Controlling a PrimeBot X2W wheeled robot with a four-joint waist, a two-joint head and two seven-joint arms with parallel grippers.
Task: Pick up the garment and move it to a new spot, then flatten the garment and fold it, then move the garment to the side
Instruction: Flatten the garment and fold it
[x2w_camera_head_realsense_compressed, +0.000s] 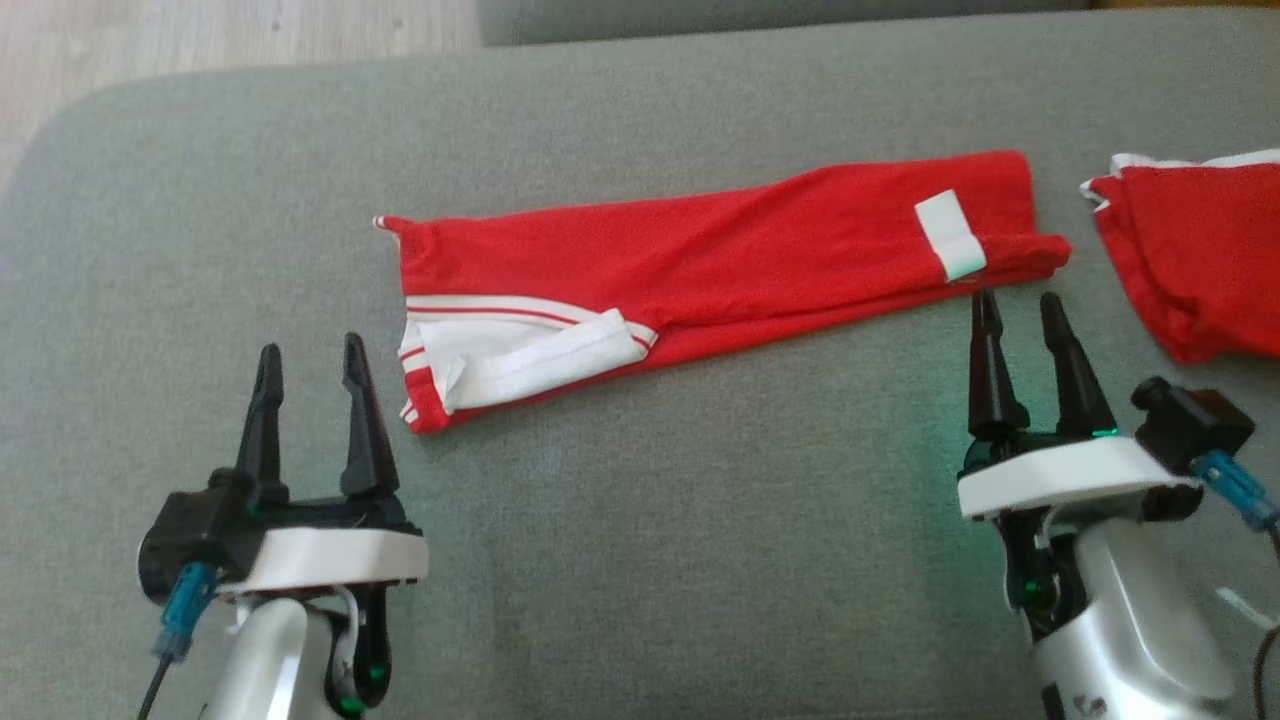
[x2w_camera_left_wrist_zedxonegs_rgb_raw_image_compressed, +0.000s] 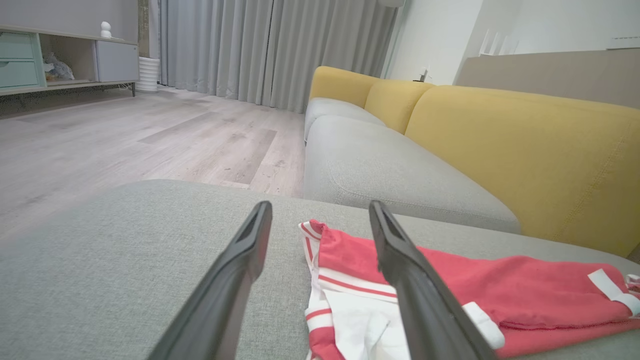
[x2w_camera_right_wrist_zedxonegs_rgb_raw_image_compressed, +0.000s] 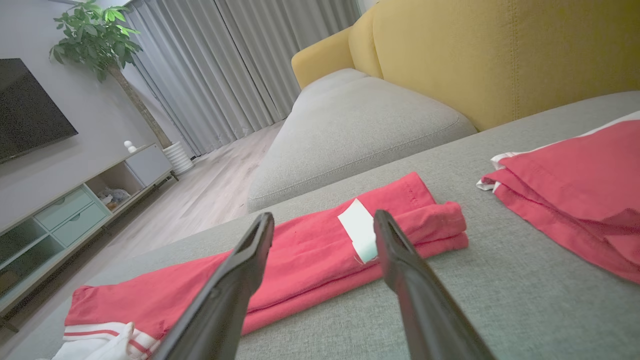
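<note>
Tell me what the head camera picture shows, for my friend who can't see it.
A long red garment, folded into a narrow strip with a white striped end on the left, lies across a grey cushion. The open left gripper and open right gripper sit near its two ends, holding nothing. Another red cloth lies at the right edge.

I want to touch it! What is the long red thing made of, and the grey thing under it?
The red garment looks like soft knit cloth, matte, since it creases and folds flat. The grey cushion under it seems woven fabric, matte: a fine grainy weave shows.
</note>
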